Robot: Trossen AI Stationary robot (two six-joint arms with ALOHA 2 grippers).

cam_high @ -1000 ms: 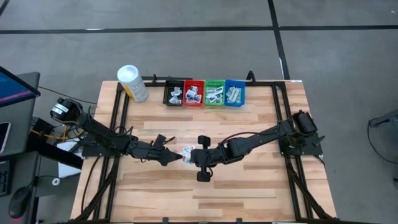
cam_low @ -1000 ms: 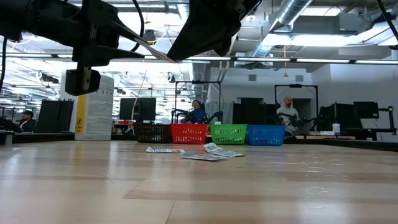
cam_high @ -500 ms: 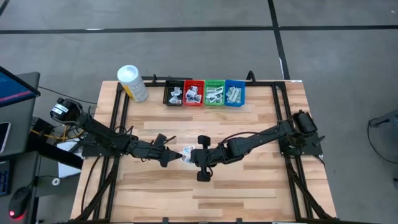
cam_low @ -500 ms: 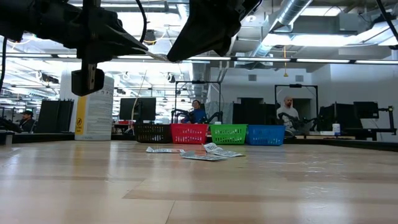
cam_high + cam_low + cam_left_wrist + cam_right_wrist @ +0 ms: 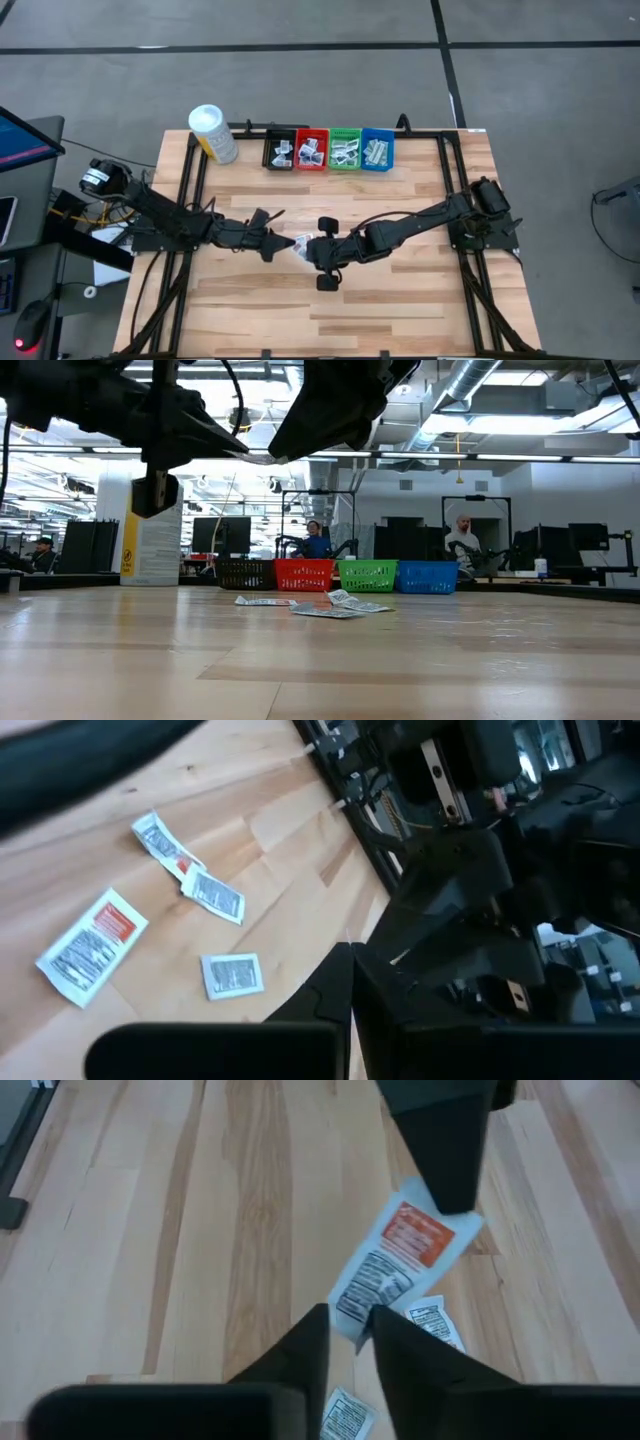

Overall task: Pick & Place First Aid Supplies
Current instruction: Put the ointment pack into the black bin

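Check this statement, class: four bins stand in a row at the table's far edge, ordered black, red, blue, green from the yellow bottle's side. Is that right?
Not quite. The high view shows the order from the yellow bottle as black bin, red bin, green bin, then blue bin: green comes before blue. The rest holds: four bins in a row at the table's far edge.

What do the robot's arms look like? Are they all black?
Yes, mostly. Both arms are dark and thin, built from jointed pieces, with black cables looping beside them. The left end effector and the right end effector each end in two dark, flat fingers that narrow to a tip. A round silvery part sits at the left arm's base.
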